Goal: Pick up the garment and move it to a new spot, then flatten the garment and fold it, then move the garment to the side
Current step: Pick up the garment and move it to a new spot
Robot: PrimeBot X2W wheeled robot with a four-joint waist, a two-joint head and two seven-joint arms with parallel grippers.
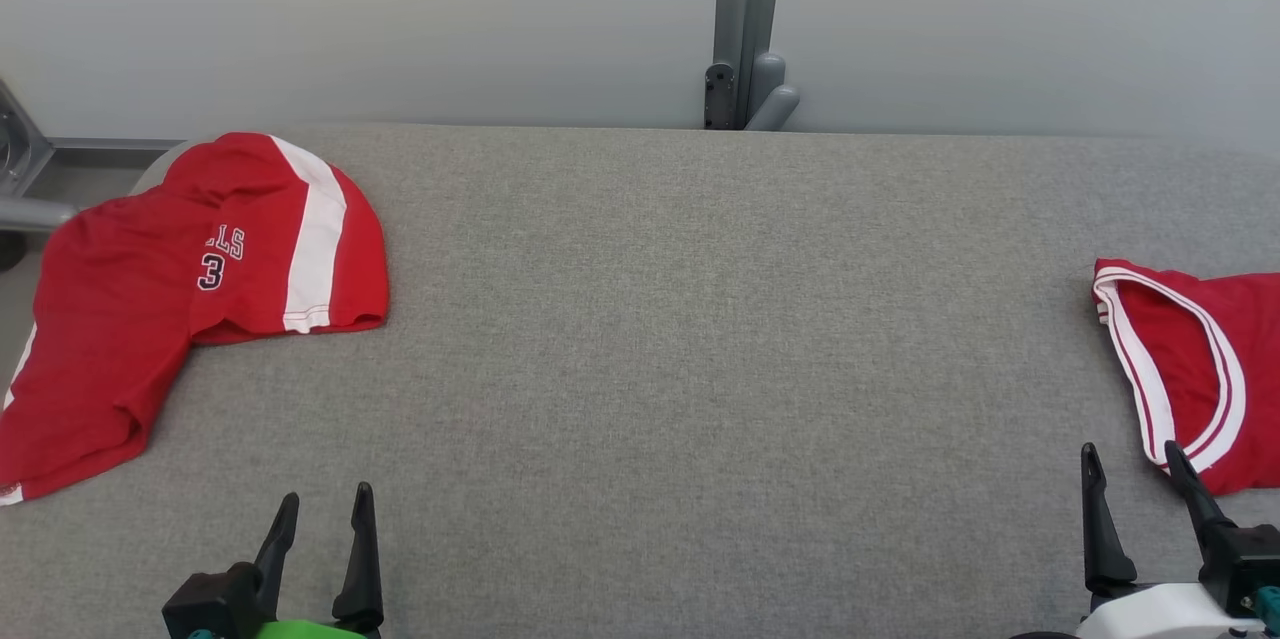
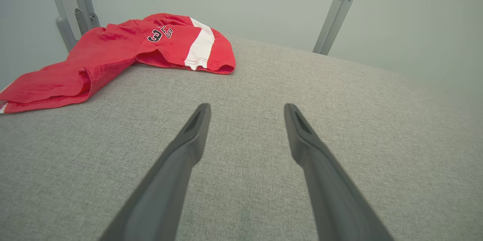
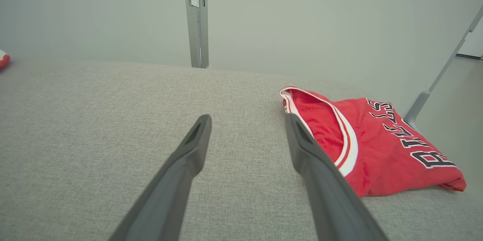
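Head view: garment (image 1: 150, 319) beyond left hand (image 1: 328, 492)

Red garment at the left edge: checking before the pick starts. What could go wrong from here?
The crumpled red garment covers the table at its left edge; a poor pinch could drag it off. Its layers overlap, so the open left gripper may catch only one. The folded jersey lies beside the open right gripper; a sweep could snag it.

The head camera is looking forward and down over the grey table (image 1: 700, 369). Both wrist cameras are sitting low, near its surface, facing the far wall (image 1: 400, 19) along the left tool (image 2: 247, 107) and right tool (image 3: 247, 117), sharing that table with it.
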